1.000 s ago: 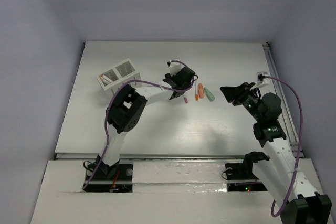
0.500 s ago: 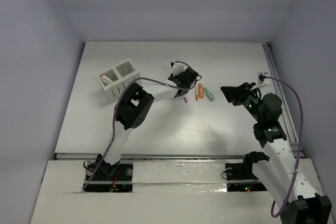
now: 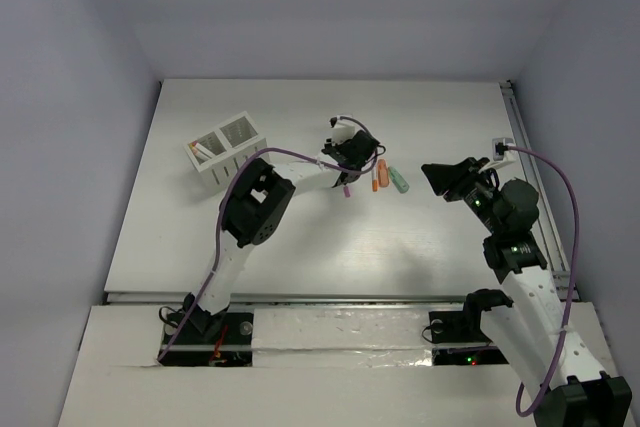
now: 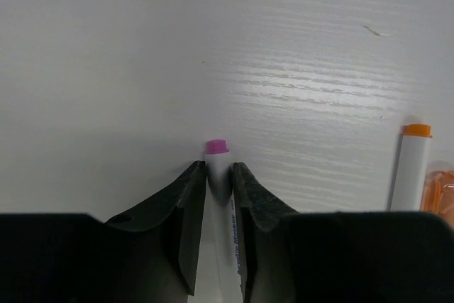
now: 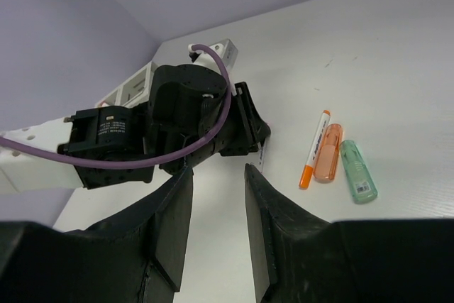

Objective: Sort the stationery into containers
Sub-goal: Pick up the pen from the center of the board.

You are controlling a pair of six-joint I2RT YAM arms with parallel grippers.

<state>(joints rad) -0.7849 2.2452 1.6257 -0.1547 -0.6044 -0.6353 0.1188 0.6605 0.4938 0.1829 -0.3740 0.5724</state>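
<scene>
My left gripper (image 4: 218,167) is shut on a thin white pen (image 4: 220,184) with a magenta end (image 4: 217,147), which pokes out just past the fingertips. From above, the left gripper (image 3: 347,165) sits mid-table with the magenta end (image 3: 347,190) below it. To its right lie an orange-ended pen (image 3: 375,178), a stubby orange marker (image 3: 382,172) and a mint-green marker (image 3: 399,180). My right gripper (image 5: 218,169) hangs open and empty above the table, facing the left arm; from above, this right gripper (image 3: 432,177) is right of the markers. The white organiser box (image 3: 225,143) stands at far left with pens in one compartment.
A small white block (image 3: 499,146) with a purple cable sits on the right arm's wrist, above the table. Grey walls close in the table on three sides. The left arm's elbow (image 3: 252,209) stands between the box and the pens.
The left jaws have closed onto the magenta-ended pen, and its end has shifted slightly left. The right arm has not moved.
</scene>
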